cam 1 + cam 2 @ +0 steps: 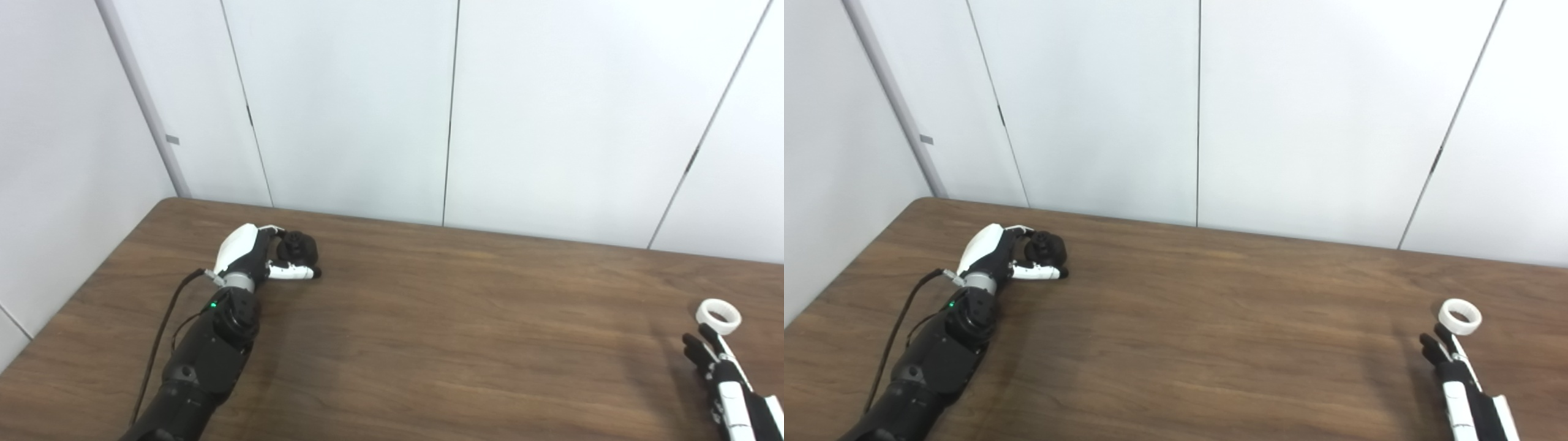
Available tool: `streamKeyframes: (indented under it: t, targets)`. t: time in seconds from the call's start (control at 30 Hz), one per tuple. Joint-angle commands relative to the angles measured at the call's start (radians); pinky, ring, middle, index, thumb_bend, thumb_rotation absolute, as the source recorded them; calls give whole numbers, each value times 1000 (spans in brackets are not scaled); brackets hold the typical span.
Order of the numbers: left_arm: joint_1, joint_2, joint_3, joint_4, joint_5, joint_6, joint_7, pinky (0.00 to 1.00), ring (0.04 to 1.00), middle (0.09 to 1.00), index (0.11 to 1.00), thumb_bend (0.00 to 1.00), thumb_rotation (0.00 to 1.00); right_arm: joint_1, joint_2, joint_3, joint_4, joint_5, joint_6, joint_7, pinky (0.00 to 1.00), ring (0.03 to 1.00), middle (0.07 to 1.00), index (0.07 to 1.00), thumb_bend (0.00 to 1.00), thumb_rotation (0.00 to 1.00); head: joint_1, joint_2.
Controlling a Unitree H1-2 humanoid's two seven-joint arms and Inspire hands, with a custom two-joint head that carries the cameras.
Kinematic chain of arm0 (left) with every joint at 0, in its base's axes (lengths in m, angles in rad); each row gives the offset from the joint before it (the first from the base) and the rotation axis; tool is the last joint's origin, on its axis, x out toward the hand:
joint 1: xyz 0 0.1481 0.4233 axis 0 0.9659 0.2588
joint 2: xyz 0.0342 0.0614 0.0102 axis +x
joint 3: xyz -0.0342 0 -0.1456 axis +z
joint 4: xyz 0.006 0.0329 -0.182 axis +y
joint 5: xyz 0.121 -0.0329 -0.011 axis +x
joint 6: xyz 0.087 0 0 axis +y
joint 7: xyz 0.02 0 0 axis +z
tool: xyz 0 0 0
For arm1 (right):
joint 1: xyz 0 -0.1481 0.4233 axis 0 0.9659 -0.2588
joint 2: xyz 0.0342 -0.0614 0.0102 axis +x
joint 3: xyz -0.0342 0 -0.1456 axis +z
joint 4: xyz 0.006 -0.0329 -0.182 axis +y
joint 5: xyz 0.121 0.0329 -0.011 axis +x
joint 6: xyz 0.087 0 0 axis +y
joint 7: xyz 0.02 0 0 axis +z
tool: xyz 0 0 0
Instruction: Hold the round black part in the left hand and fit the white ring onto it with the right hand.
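The black part [297, 246] is seen cupped in the left hand [254, 257] near the far left corner of the counter [459, 331], the fingers [294, 273] curled round it from below and behind, so that only its upper face is shown and its full outline cannot be made out; whether it rests on the wood or is lifted just clear cannot be told. The left arm is cut off at the bottom edge, a dark cable being trailed beside it. The right hand [1448, 367] is caught at the lower right corner, much of it cropped by the frame, more so in the left eye view; its dark fingertips are extended toward the ring [1459, 316] with nothing gripped, and contact between the tips and the ring cannot be confirmed. The ring is laid flat on the counter near the right edge, its hole facing up. A wide stretch of bare wood is left between the two hands, which are set well apart. The counter's far edge is met by white wall panels [343, 110], and its left edge is angled close by the left arm.
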Motion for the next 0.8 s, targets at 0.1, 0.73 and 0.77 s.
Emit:
streamKeyframes:
  t: [0.1, 0.73, 0.77]
  targets:
    - [-49, 26, 3, -19, 18, 3, 32, 1000, 975, 914, 754, 943, 246, 50, 17, 12, 35, 5, -3, 3, 1000, 934, 918, 953, 512, 992, 2, 1]
    - [-27, 22, 16, -14, 19, -67, 123, 1000, 907, 762, 484, 522, 45, 55, 17, 8, 30, 7, -4, 2, 991, 931, 913, 945, 510, 995, 4, 5]
    - [-25, 24, 11, -13, 25, -75, 131, 1000, 903, 759, 483, 522, 45, 55, 17, 8, 28, 5, 1, 0, 989, 931, 913, 944, 511, 997, 4, 5]
